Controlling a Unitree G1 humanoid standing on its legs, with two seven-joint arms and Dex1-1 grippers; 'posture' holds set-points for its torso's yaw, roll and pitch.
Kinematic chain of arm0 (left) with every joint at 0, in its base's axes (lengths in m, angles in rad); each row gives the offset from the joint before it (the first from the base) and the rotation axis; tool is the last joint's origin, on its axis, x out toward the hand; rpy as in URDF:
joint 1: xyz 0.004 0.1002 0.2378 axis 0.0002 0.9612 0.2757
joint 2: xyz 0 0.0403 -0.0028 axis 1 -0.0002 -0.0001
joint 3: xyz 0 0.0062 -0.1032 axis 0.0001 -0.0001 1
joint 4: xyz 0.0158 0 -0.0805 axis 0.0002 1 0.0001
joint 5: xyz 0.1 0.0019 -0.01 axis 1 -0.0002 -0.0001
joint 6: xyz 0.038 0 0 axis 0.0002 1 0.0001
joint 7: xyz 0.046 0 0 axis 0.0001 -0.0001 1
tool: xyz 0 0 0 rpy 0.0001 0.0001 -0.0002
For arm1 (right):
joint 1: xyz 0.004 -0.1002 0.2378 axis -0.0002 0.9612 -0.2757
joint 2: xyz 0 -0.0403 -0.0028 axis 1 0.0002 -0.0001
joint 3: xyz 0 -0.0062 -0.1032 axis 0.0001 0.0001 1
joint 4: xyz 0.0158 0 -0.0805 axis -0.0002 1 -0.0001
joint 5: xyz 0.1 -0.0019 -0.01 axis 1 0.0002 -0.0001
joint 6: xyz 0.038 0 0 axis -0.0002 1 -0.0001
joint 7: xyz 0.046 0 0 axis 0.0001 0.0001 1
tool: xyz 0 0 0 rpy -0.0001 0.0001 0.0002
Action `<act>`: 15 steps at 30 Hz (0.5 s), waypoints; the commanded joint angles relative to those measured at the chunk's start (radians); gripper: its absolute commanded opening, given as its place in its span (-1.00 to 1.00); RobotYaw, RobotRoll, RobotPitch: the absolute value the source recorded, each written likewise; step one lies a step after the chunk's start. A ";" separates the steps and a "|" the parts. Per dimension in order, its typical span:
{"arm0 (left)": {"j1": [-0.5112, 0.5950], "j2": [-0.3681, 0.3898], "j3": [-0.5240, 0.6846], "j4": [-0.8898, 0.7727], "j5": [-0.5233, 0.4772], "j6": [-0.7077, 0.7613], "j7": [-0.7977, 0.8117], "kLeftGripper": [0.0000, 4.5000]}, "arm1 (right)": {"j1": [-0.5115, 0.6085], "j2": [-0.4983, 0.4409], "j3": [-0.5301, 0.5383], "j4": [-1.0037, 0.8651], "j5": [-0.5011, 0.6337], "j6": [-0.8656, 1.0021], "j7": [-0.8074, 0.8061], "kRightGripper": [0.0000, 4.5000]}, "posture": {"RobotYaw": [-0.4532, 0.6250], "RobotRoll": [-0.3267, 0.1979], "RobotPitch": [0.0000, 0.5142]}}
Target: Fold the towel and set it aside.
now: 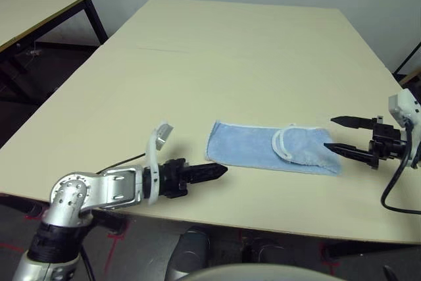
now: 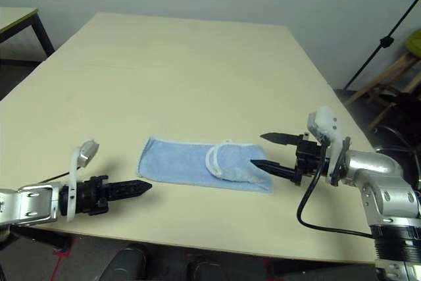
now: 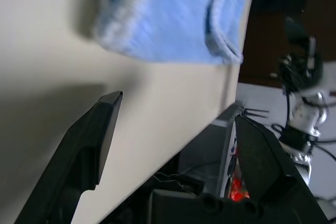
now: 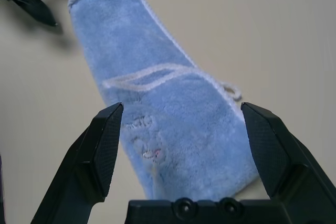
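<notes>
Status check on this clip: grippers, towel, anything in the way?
Left gripper open, empty. Right gripper open, empty, at towel's end. Towel folded, flat on table. Nothing in the way.

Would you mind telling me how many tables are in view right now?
2. The large table in front of the robot carries the towel; a second table stands apart at the far left. Others may lie outside the pictures.

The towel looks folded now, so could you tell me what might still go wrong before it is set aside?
The towel lies in a long strip near the table's front edge; a push could slide it off. Its upper layer sits skewed, so gripping one layer may undo the fold. The open right gripper hangs over the towel's end; the open left gripper points at the opposite end.
</notes>
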 commanded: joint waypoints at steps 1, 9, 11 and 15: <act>-0.017 -0.022 -0.029 0.026 -0.002 -0.027 0.037 0.99 | 0.019 -0.030 -0.038 -0.018 0.016 0.011 0.017 1.00 | -0.01 0.25 -0.57; -0.029 -0.079 -0.041 0.063 -0.002 -0.154 0.196 0.99 | 0.052 -0.041 -0.061 -0.024 0.022 0.014 0.037 1.00 | -0.02 0.25 -0.58; -0.029 -0.088 -0.042 0.069 0.006 -0.180 0.221 0.99 | 0.054 -0.042 -0.061 -0.025 0.023 0.016 0.036 1.00 | -0.02 0.25 -0.58; -0.027 -0.097 -0.042 0.072 0.025 -0.205 0.234 0.99 | 0.051 -0.041 -0.056 -0.044 0.026 0.031 0.026 1.00 | -0.01 0.25 -0.61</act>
